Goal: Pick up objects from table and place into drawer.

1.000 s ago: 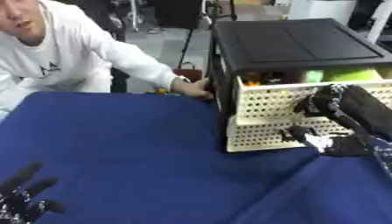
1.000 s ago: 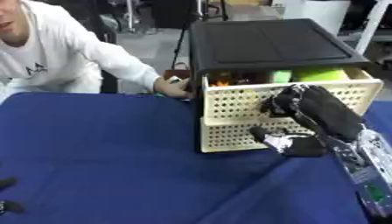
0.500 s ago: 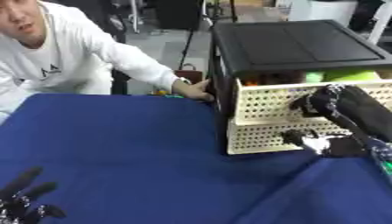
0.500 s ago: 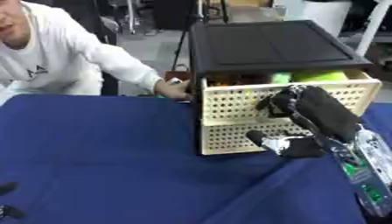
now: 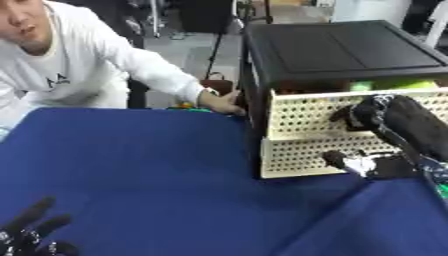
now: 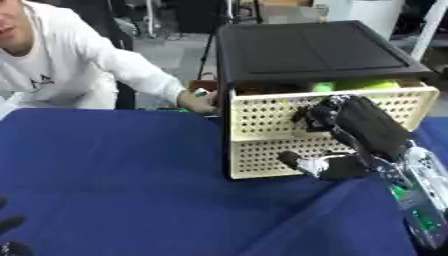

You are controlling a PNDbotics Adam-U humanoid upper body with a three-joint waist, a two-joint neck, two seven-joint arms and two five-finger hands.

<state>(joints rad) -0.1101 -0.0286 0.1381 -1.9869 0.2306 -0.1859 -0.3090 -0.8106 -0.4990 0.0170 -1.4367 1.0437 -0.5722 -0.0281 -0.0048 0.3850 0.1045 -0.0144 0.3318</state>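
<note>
Table: blue cloth, bare.
Cabinet: black; person's hand braces its left side.
Drawer: upper of 2, perforated cream plastic, ajar; likely light, rigid; push its flat front.
Contents: yellow-green things inside.
Right hand: fingers curled against drawer front, holding nothing.
Left hand: idle, fingers spread, lower-left corner.

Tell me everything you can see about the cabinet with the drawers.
The cabinet is a black box with a flat top, standing upright at the far edge of the blue table. It holds two cream drawers with perforated fronts, like plastic. The upper drawer is pulled out a little, with yellow-green things inside; the lower drawer looks closed. The right hand rests against the upper front. A person's hand touches the cabinet's left side.
</note>
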